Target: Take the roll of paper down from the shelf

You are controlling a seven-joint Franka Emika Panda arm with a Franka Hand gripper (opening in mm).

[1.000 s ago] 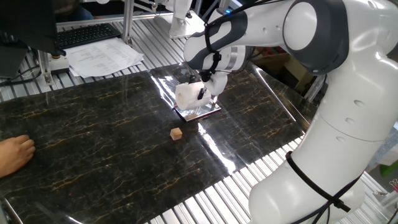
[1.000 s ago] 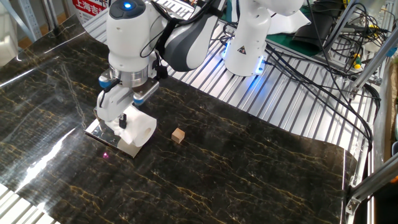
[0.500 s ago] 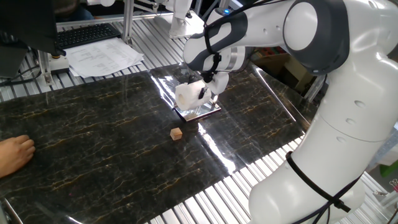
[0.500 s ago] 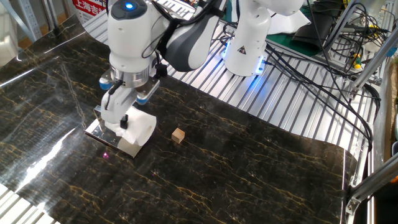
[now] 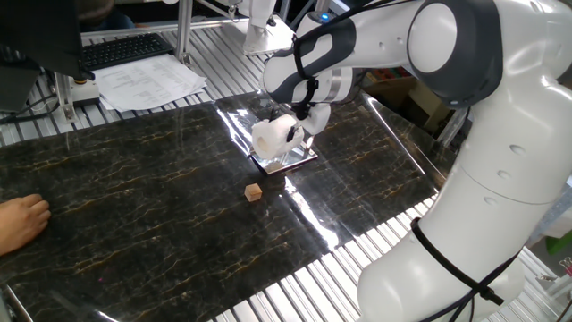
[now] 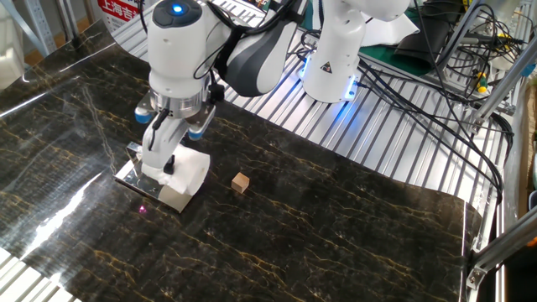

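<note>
Gripper [image 6: 159, 164] at the roll [image 6: 186, 172] on the shelf [image 6: 134, 174].
You are seeing the roll sitting on the shelf, the fingers pressing into it; whether they are clamping it cannot be told; the cube [image 6: 241, 183] is lying on the table [image 6: 336, 218], apart from the shelf; a hand [image 5: 20, 219] is resting at the table's edge.

The white roll of paper [image 5: 271, 137] [image 6: 190, 172] lies on its side on the shelf [image 5: 298, 158] [image 6: 130, 172], a low, shiny metal platform on the dark marbled table, overhanging its edge.
</note>
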